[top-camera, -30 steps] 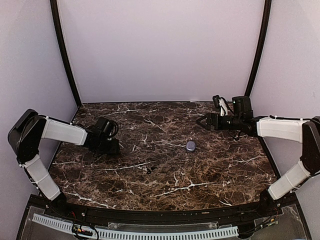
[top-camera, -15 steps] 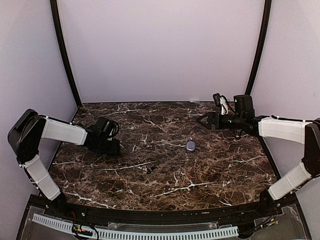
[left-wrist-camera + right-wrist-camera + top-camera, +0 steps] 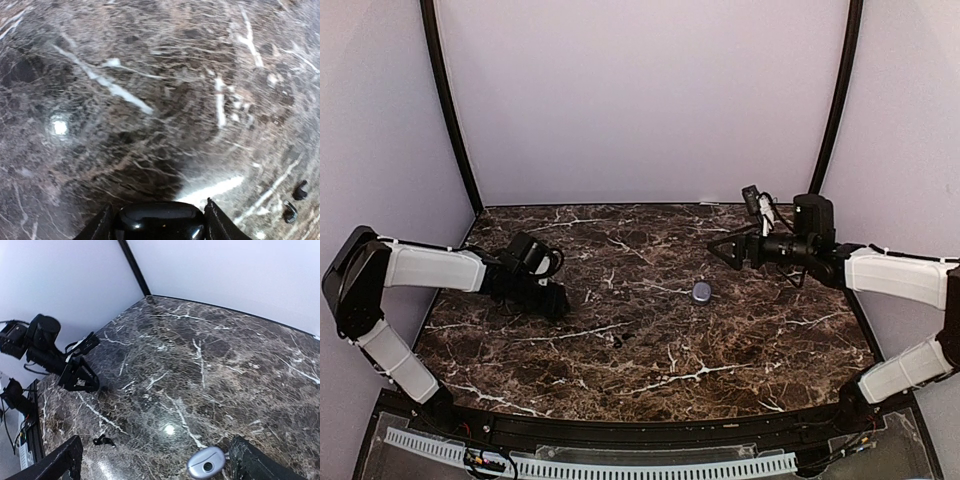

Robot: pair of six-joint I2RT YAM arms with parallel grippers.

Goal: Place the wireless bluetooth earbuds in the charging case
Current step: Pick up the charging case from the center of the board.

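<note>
Marble table (image 3: 770, 340): two dark earbuds (image 3: 300, 190) lie loose near my left gripper (image 3: 550, 300), which clasps a glossy black case (image 3: 159, 222). My right gripper (image 3: 718, 251) gapes empty. Buds look light, slick; pinch across the body.

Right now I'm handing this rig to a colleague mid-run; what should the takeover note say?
Left gripper: shut on glossy black case, low at the table's left side.
Right gripper: open, empty, held above the far right.
Two dark earbuds lie loose near the middle; pale purple rounded box lies further right.
Done: case gripped. Left: all visible buds are outside the case.
</note>
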